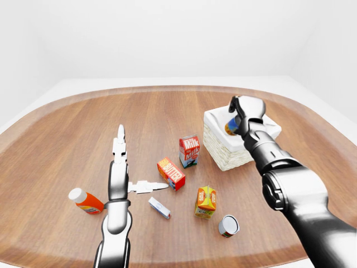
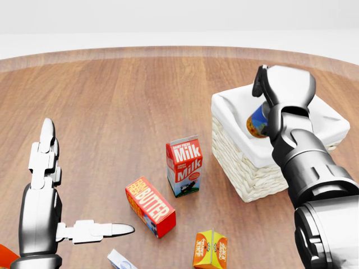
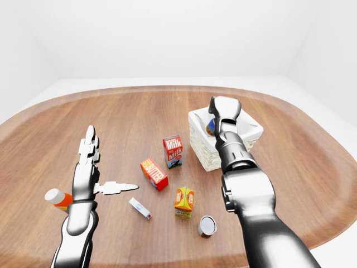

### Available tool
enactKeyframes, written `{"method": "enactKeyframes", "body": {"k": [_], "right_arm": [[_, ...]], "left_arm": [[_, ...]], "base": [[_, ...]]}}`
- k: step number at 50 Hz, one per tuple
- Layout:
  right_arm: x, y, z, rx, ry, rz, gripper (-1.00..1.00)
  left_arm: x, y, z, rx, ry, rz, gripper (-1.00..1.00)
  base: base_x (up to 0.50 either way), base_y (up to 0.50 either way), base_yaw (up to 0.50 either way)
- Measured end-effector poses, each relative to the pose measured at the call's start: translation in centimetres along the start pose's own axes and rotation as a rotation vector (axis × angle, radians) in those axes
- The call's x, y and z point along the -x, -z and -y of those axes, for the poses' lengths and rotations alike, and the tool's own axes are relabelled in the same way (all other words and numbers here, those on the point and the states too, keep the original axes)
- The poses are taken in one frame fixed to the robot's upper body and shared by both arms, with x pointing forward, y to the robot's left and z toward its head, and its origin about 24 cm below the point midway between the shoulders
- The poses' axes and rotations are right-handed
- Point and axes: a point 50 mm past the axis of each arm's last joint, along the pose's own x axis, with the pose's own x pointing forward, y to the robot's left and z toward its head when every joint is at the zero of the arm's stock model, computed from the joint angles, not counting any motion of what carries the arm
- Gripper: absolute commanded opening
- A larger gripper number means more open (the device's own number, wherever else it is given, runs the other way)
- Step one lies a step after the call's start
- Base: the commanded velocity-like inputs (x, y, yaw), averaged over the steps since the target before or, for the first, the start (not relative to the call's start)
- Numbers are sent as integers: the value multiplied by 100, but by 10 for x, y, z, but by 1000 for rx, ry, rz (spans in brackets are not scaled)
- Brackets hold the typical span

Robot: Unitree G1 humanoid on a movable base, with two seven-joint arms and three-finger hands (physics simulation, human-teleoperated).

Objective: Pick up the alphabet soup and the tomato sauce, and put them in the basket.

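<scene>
The right arm reaches up from the lower right of the left-eye view, forearm stretched toward the white woven basket (image 1: 223, 156) on the wooden table (image 1: 67, 139). The right hand (image 2: 275, 95) sits over the basket's open top, wrist bent down, and its fingers (image 2: 259, 84) are closed round a small can with a blue and orange label, the alphabet soup (image 2: 257, 124). The can hangs within the basket's rim, above the white lining; whether it touches the lining cannot be told.

The left arm rises from the bottom left of the same view, forearm nearly upright. The left hand (image 1: 120, 167) is spread wide and holds nothing: two fingers (image 2: 45, 148) point straight toward the top of the head view, while the thumb sticks out sideways to the right, close to the table.

The other can, the tomato sauce (image 1: 228, 225), stands upright near the bottom of the left-eye view, its pale end facing the camera, just right of a yellow-orange juice carton (image 1: 206, 201). A milk carton (image 2: 184, 165) stands upright just left of the basket, and a butter box (image 2: 150, 205) lies below and left of it. A small white and blue packet (image 1: 159, 207) lies near the thumb. An orange bottle with a white cap (image 1: 85, 201) lies on its side left of the left forearm.
</scene>
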Motion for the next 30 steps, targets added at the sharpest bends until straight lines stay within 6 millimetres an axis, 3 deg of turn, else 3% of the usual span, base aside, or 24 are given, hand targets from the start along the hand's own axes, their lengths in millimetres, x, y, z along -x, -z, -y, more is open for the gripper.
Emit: {"method": "enactKeyframes", "body": {"k": [1, 30], "right_arm": [[0, 0, 0, 0, 3, 0, 100], [-3, -2, 8, 0, 41, 7, 100]], "left_arm": [[0, 0, 0, 0, 0, 0, 100], [0, 0, 0, 0, 0, 2, 100]], "base": [[0, 0, 0], [0, 0, 0]]}}
